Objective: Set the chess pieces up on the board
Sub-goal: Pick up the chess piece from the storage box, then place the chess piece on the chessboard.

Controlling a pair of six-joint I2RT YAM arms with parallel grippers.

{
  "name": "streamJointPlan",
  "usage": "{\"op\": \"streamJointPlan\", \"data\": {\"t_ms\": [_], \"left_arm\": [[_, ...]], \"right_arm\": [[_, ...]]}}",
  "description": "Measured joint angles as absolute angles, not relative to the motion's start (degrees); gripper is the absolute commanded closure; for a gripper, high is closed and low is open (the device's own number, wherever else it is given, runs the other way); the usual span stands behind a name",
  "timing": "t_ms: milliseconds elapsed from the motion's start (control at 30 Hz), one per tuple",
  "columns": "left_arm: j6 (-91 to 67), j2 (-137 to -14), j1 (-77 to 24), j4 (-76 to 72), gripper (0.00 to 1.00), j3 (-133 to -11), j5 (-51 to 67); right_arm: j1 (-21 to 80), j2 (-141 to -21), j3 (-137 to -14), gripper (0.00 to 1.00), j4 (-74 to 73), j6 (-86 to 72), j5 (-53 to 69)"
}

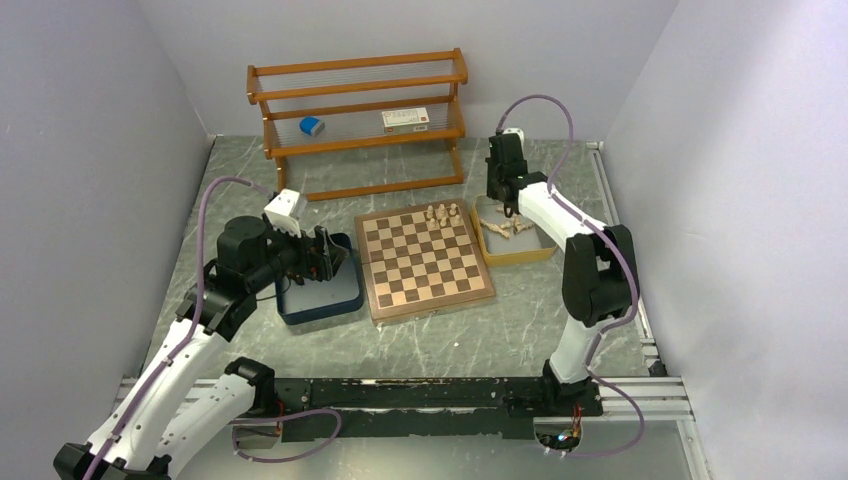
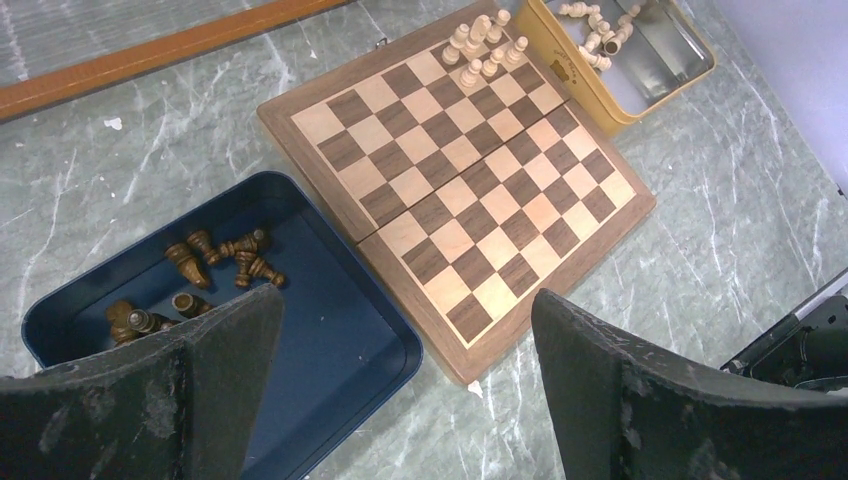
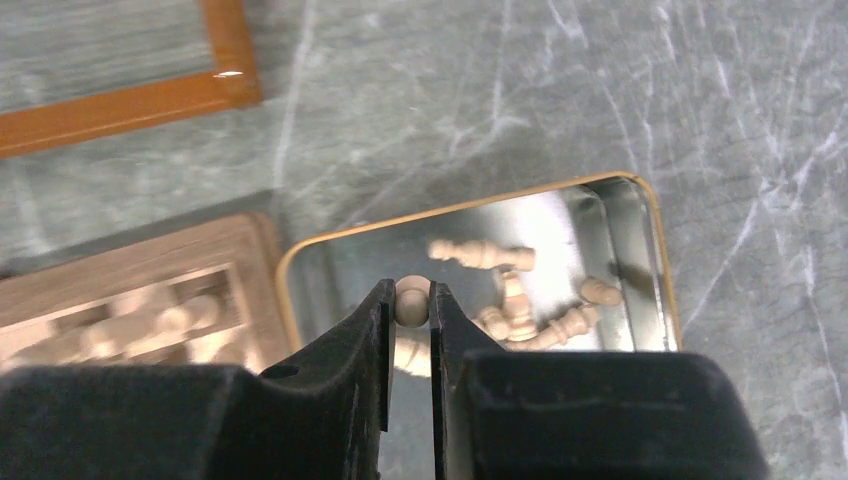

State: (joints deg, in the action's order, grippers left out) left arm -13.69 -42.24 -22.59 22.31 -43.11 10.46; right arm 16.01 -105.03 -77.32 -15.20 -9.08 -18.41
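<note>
Board [image 1: 425, 262] mostly bare; cream men [image 1: 441, 212] at far edge only. Right gripper [image 3: 410, 294] pinches cream piece [image 3: 411, 306] over yellow tray [image 1: 520, 257] (left gripper [image 2: 405, 300] spread wide).

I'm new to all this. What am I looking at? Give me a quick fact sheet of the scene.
board: lying flat, with a few standing cream pieces at its far edge
navy tray: holds dark pieces
yellow tray: holds loose cream pieces
left gripper: open, empty, over the navy tray
right gripper: shut on the round head of a single cream piece at the yellow tray
</note>
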Motion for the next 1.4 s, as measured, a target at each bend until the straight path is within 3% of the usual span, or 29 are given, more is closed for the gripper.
{"op": "streamJointPlan", "data": {"t_ms": [467,800,1400], "left_arm": [[-13.69,-41.41,-22.59,22.55,0.01,-43.11,8.25],[-13.69,-39.77,-22.59,22.96,0.01,-43.11,5.69],[-13.69,-36.71,-22.59,23.38,0.01,-43.11,3.53]], "right_arm": [[34.65,-102.59,-81.30,0.85,-18.33,-14.09,-12.43],[46.78,-114.89,-91.92,0.84,-19.64,-15.25,-13.37],[50.85,-126.80,-102.13,0.83,-25.34,-15.22,-17.41]]}}
